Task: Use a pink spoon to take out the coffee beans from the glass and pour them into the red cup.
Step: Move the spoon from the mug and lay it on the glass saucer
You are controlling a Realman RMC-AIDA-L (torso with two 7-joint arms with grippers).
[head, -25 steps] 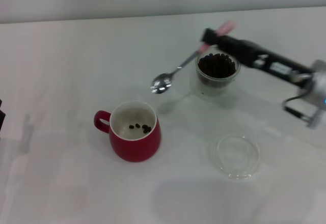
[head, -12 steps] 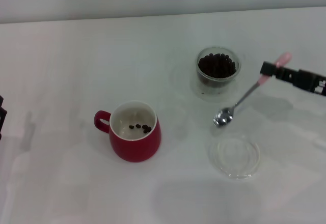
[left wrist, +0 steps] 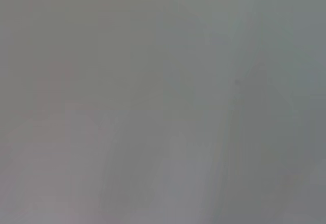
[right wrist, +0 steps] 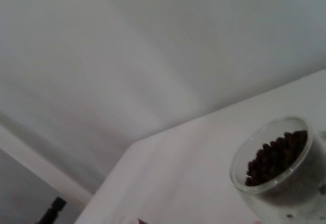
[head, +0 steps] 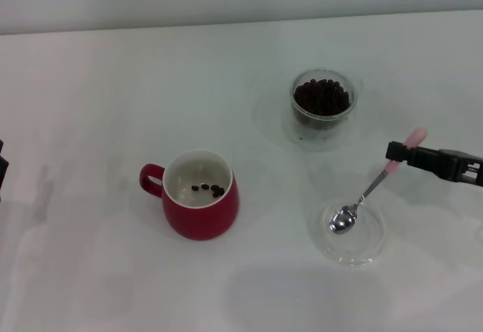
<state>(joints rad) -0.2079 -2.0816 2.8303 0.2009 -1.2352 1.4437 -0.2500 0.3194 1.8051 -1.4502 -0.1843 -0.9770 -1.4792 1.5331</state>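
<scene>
Right gripper (head: 394, 152): reaching in from the right edge of the head view, black fingers pinched on the pale pink handle of the small metal-bowled pink spoon (head: 370, 192), gripping it near the handle's top end.
Pink spoon: slanting down and to the left from the grip, its shiny bowl over the flat, shallow clear glass saucer (head: 370, 247); whether the bowl touches the saucer cannot be told.
Spoon bowl: looks bare of beans.
Glass: the short clear double-walled glass tumbler (head: 323, 129) stands behind the saucer, apart from it, heaped with dark brown coffee beans (head: 322, 95); the right wrist view also shows it (right wrist: 285, 183), rim clear, beans (right wrist: 275, 155) piled inside.
Red cup: the squat glossy red ceramic mug (head: 202, 219) sits well left of the saucer, loop handle pointing left, a few beans on its white floor.
Open room: bare white table (head: 113, 106) lies between mug and glass, and a wide stretch runs left of the mug.
Edges: the table's far edge meets a pale wall.
Left gripper: its black tip just shows at the left edge of the head view; its wrist camera shows only a grey blur.
</scene>
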